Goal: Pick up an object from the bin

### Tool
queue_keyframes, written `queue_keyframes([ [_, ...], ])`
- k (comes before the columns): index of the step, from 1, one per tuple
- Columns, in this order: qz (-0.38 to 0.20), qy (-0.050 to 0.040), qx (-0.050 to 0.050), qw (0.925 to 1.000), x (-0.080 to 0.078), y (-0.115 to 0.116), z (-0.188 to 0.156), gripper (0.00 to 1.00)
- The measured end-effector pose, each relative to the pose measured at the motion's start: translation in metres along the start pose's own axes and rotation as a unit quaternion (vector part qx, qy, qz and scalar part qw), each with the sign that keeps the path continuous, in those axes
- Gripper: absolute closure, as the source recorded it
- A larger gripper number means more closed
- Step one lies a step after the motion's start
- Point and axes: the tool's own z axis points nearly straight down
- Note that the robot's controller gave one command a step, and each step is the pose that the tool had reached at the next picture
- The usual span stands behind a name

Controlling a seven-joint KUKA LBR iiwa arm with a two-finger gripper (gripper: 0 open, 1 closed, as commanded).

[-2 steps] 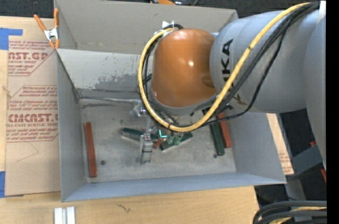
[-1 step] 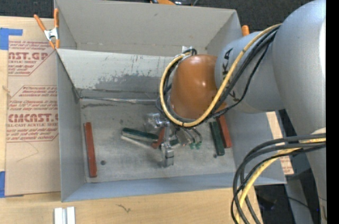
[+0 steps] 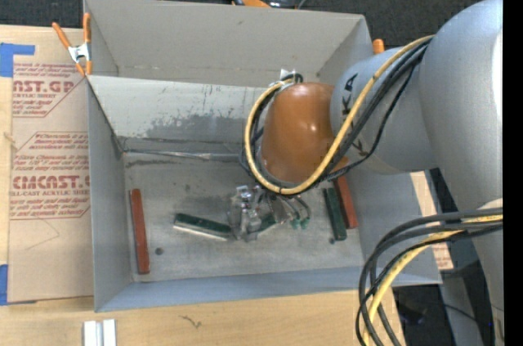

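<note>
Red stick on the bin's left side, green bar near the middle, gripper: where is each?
red stick (image 3: 139, 231), camera view, middle of its length.
green bar (image 3: 202, 223), camera view, middle of its length.
gripper (image 3: 248, 215), camera view, its metal tip.

On my monitor, long red bar (image 3: 140, 230) at far left, dark green bar (image 3: 334, 215) just beside shorter red bar (image 3: 347, 204) at right.

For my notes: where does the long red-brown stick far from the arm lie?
In the camera view the red-brown stick lies on the bin floor beside the left wall, apart from the dark green bar and the gripper to its right.
</note>
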Motion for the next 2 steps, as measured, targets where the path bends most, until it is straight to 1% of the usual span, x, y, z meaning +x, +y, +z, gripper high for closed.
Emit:
queue_keyframes([
  [1, 0.0, 0.0, 0.0, 1.0, 0.0, 0.0, 0.0, 0.0],
  [2, 0.008, -0.0018, -0.001, 1.0, -0.033, 0.059, 0.01, 0.0],
])
